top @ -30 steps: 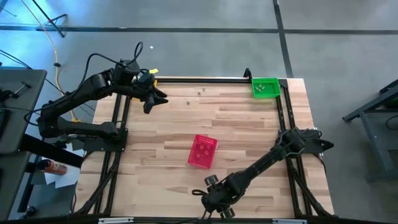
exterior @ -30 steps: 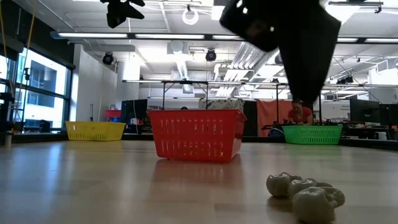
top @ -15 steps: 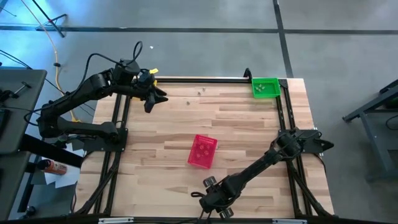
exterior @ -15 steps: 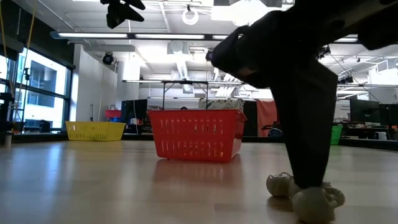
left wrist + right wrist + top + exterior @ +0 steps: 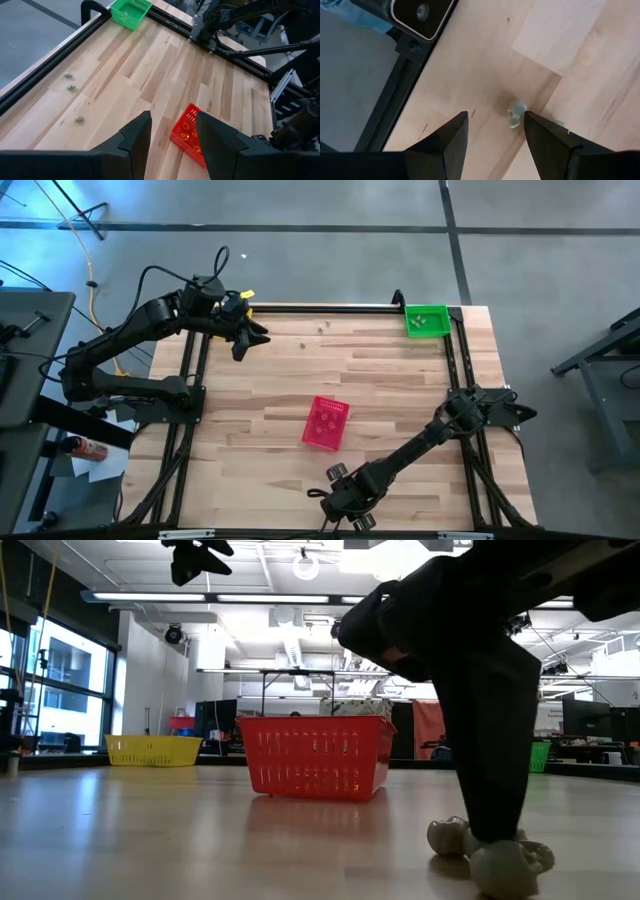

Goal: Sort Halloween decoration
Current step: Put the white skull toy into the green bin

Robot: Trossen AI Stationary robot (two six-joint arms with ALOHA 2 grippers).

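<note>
Pale skull-shaped trinkets (image 5: 503,865) lie in a small cluster on the wood by the table's near edge. My right gripper (image 5: 495,117) points down over them, open, with one trinket (image 5: 516,113) between its fingers, close to one fingertip (image 5: 530,120). My left gripper (image 5: 254,337) hangs open and high over the far left corner, holding nothing. Three more tiny trinkets (image 5: 71,86) lie on the table along its far edge. A red basket (image 5: 326,423) with small orange pieces stands mid-table. The green basket (image 5: 427,320) is at the far right corner. My right gripper stands from above with a finger on either side of the pale trinket (image 5: 512,120), which rests on the table. The trinket lies right beside one finger; whether that finger touches it I cannot tell.
A yellow basket (image 5: 153,750) stands at the far left, below my left arm. Black frame rails (image 5: 395,85) run along the table's edges, one close beside my right gripper. Bare wood lies between the baskets. A person sits in the room beyond the table.
My right gripper has come down near the table's near edge onto the cluster of pale trinkets, then held still. The trinkets have stayed where they were.
</note>
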